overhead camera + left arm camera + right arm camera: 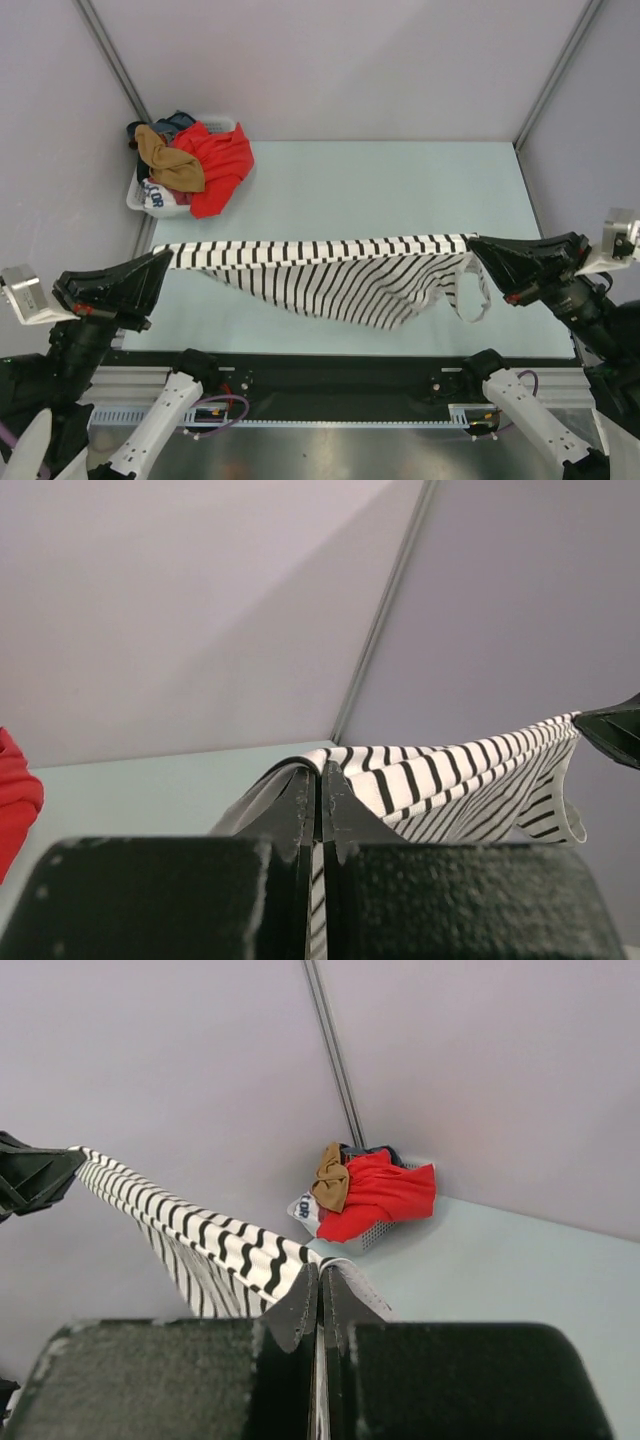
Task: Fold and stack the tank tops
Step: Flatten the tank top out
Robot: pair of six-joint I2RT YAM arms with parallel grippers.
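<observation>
Top external: striped tank top [330, 275], stretched between left gripper [167, 263] and right gripper [473, 248], each pinching one end (spreading step); next, lower flat onto table [400, 180]

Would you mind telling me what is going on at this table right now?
Both arms hold the striped tank top stretched out above the table, the left gripper shut on one end and the right gripper on the other, its middle sagging. The tan-brown tank top lies with a red garment in the basket at the far left corner.
</observation>
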